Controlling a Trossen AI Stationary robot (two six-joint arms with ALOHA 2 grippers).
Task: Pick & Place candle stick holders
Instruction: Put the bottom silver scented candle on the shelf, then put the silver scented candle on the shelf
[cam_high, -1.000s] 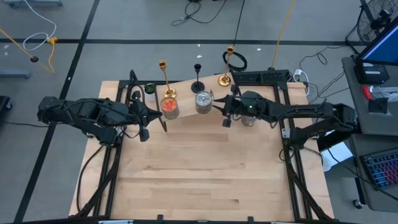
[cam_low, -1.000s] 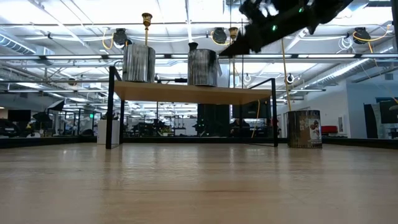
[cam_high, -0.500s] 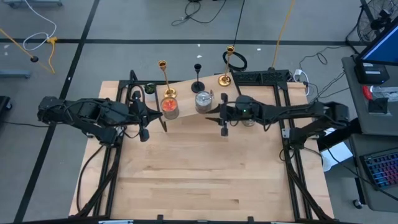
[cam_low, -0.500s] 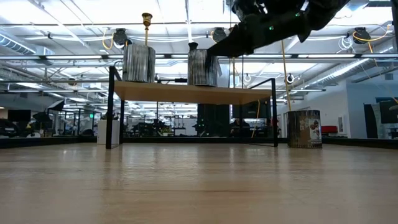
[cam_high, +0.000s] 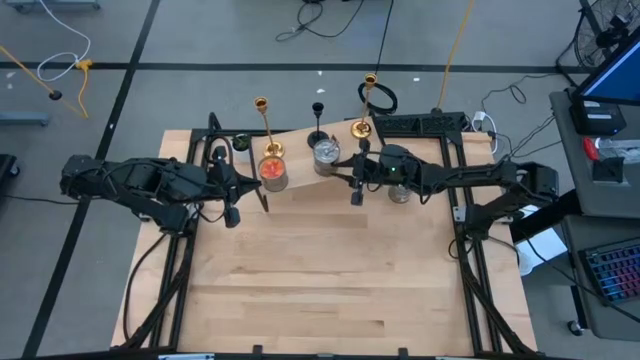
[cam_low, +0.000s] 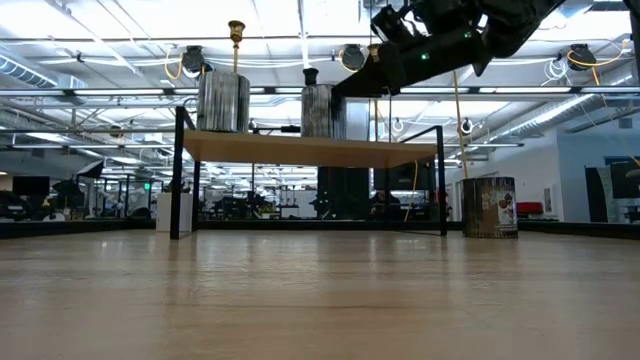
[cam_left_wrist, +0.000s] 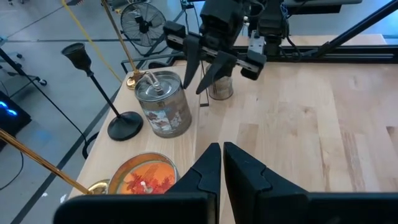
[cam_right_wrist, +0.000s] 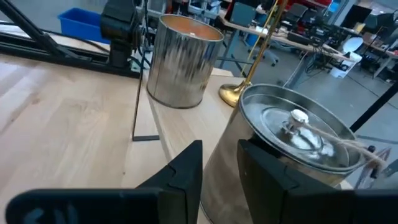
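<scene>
Two gold candlesticks and a shorter black one stand on their round bases on a raised wooden shelf at the table's far side. An open can with an orange candle and a lidded silver tin share the shelf. My right gripper is open, level with the tin and just to its right, and shows in the left wrist view. My left gripper is shut and empty beside the orange can. My right gripper comes level from the table's right at the lidded tin's side wall, its open fingers close against it. I cannot tell whether they touch it. The tin stands upright on the shelf.
A third tin stands on the table under my right arm and shows at the right of the low view. Black frame rails run along both sides of the table. The near half of the wooden tabletop is bare.
My right gripper has gone toward the table's left and a little down, up to the lidded tin. The tin has slid slightly toward the far edge and stays upright.
</scene>
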